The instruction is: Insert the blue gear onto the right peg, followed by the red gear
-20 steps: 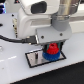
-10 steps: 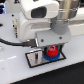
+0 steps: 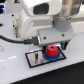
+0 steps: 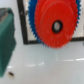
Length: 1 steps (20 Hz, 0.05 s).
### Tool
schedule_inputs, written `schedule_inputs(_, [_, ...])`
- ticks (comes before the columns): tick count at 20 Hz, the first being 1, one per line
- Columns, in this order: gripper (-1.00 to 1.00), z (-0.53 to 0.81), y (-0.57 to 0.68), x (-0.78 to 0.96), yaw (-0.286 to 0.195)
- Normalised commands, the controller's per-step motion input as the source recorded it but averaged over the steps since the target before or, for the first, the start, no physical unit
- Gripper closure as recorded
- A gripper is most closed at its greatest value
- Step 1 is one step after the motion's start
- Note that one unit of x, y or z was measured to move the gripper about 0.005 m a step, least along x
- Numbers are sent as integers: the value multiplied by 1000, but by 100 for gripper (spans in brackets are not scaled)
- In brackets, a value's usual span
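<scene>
The red gear [image 3: 50,51] lies flat on top of the wider blue gear [image 3: 50,57], both stacked at the exterior view's right end of the grey black-bordered plate [image 3: 36,59]. In the wrist view the red gear [image 4: 56,24] fills only the upper right of the frame, a dark spot in its centre hole and blue gear teeth [image 4: 31,20] showing round its rim. The right peg is hidden under the gears. My gripper [image 3: 51,47] hangs just above the red gear, its fingers apart on either side of it and the gear resting below them.
A dark green finger of my gripper hangs above the white table beside the plate's black border [image 4: 20,22]. The white arm body [image 3: 35,22] rises behind the plate. Dark cables trail across the table at the exterior view's left.
The gripper has risen slightly, so more of the red gear shows beneath it. The red gear stays on the blue gear.
</scene>
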Motion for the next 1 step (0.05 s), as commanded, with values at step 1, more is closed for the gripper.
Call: schedule_inputs(1, [-100,8,20,14,0])
